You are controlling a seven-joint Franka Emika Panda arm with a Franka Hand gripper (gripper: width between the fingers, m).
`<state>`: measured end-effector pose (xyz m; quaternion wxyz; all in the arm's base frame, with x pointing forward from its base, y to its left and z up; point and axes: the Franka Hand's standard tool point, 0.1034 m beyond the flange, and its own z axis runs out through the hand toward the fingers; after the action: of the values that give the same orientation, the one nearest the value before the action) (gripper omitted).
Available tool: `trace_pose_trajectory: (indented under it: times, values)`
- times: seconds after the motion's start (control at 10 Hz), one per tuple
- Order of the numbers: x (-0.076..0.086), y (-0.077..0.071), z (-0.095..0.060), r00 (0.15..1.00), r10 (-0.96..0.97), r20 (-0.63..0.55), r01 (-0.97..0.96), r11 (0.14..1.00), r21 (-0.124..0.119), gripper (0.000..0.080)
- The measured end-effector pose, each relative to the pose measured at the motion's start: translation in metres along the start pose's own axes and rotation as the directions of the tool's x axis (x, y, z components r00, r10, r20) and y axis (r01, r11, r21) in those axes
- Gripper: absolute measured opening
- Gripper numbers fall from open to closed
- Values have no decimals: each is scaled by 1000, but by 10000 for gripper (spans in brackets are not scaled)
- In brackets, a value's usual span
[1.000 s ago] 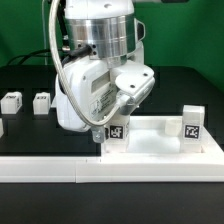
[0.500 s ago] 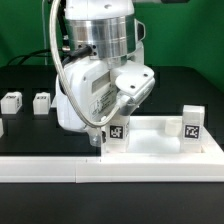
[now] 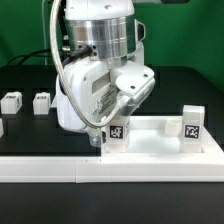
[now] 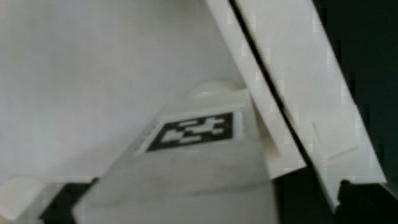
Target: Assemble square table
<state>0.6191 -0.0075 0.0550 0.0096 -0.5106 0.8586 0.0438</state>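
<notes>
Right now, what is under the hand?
A tagged leg upright on the square table top. The leg covers whatever is beneath it, and the hand does not grip it.

White arm (image 3: 95, 95), ribbed, seemingly metal collar (image 3: 100, 35)

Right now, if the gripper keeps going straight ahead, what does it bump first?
Probably the tagged leg block, right ahead of the gripper, then the white table top behind it; depth unclear.

Leg blocks (image 3: 41, 101) at exterior view's left, tabletop (image 3: 155, 141) right, seemingly against rail (image 3: 60, 169).
</notes>
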Motion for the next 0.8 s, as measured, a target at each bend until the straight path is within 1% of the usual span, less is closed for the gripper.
trace_pose_trajectory:
  times: [0.1, 0.2, 0.3, 0.4, 0.5, 0.6, 0.7, 0.8]
  values:
    - [0, 0, 0, 1000, 0, 0, 0, 1000, 0, 649]
    - [-2, 0, -2, 999, -37, 3, 37, 999, 5, 649]
    - [-9, 3, -15, 989, -149, 17, 149, 989, 28, 649]
    - [-16, 10, -29, 972, -232, 25, 230, 972, 53, 649]
    - [-25, 14, -39, 944, -328, 30, 325, 943, 68, 649]
    - [-32, 16, -48, 882, -471, 27, 468, 880, 82, 649]
    - [-40, 19, -57, 882, -469, 31, 465, 880, 91, 649]
    - [-39, 19, -56, 839, -543, 22, 539, 837, 93, 649]
